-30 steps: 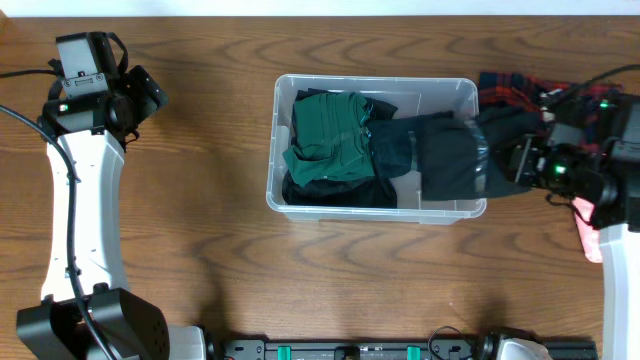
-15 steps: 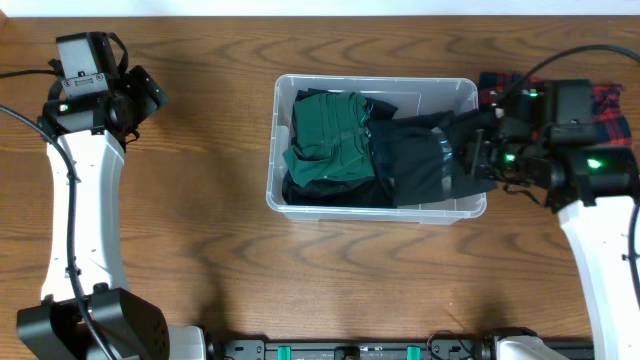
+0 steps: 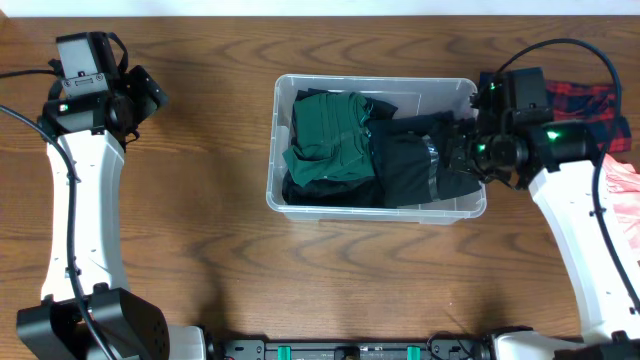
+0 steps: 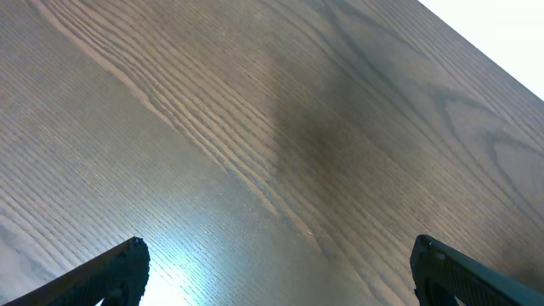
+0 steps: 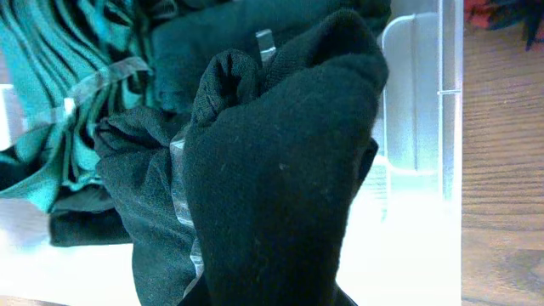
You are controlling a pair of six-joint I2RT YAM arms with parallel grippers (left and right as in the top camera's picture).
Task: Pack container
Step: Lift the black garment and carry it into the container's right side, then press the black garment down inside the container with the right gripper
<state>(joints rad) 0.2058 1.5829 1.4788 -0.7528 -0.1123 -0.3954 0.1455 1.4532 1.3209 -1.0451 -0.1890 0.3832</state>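
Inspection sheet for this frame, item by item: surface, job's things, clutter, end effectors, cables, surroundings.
Surface: wooden table.
Job's things: clear container holding a green garment and black clothes.
Clutter: red plaid cloth, pink item, both right of the container.
End effectors: left end effector open over bare wood; right end effector shut on a dark garment over the container's right end.
Cables: black cables along both arms.
Surroundings: nothing seen.
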